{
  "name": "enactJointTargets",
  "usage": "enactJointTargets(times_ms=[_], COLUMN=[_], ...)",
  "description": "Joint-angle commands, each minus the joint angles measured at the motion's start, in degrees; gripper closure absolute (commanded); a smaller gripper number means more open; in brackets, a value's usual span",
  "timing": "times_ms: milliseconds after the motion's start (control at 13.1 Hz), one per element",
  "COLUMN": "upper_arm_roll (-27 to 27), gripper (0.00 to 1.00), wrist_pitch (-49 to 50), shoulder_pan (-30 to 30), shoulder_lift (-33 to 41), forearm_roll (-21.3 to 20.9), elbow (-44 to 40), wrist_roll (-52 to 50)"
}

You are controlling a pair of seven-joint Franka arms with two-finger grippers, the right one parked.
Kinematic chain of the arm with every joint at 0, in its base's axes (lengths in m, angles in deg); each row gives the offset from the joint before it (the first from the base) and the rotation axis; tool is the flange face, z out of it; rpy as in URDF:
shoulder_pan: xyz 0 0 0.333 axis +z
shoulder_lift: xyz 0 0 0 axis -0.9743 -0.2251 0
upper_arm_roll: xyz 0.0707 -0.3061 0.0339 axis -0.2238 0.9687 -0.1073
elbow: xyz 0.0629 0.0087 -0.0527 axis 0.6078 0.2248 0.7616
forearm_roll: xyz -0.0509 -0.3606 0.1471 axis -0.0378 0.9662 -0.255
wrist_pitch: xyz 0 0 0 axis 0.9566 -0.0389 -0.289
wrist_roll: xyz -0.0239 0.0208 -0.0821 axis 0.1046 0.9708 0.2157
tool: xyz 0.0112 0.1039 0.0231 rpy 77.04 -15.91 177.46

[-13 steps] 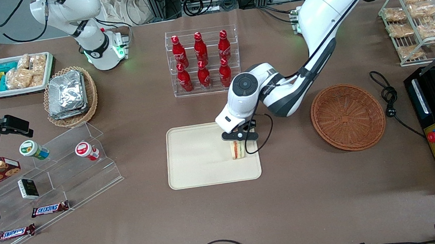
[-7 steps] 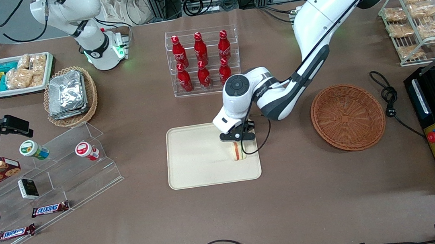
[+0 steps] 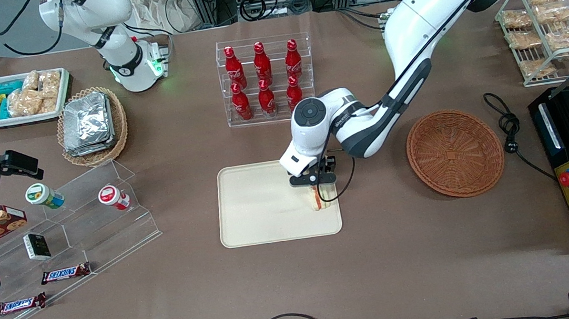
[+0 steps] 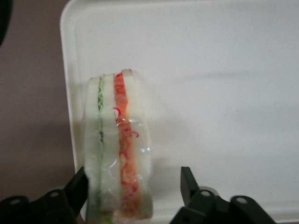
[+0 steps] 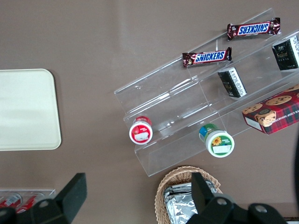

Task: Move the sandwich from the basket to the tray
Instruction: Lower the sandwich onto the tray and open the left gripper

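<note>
resting on the tray (image 3: 258,210), the sandwich (image 3: 316,198) stands on edge close to the rim at the end nearest the basket (image 3: 455,152). the wrist camera shows it as a wrapped wedge (image 4: 117,149) with a green layer and a red layer running lengthwise between pale bread slices, lying just inside the tray's (image 4: 210,70) rounded rim. the tool (image 3: 313,184) hangs directly over the sandwich, its black fingers (image 4: 189,184) spread wide; one finger sits right against the wrap on the side of the green layer, while the other stands clear of the bread with bare tray surface showing between them, so the tool is open and not pinching the sandwich. the basket, reddish-brown and woven, sits on the table (image 3: 405,252) toward the working arm's end, well apart from the tray, and nothing lies inside it. farther from the front camera than the tray, a clear rack of red bottles (image 3: 264,79) stands upright on the table. toward the parked arm's end, a lighter wicker basket holds foil packs (image 3: 87,123), and two chocolate bars (image 3: 65,273) lie on a clear stepped stand.
</note>
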Motion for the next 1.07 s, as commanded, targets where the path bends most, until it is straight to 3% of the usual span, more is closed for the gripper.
enactJointTargets(times_ms=[0, 459, 764, 994], upper_arm_roll=[0.1, 0.2, 0.1, 0.1], gripper=[0.0, 0.0, 0.0, 0.0], wrist_pitch=[6.6, 9.3, 16.4, 17.5], shoulder_pan=[-0.6, -0.3, 0.0, 4.0], shoulder_lift=[-0.4, 1.3, 5.0, 9.3], forearm_roll=[-0.7, -0.3, 2.9, 5.7], elbow=[-6.7, -9.4, -15.1, -15.1], wrist_roll=[-1.5, -1.8, -1.7, -1.7])
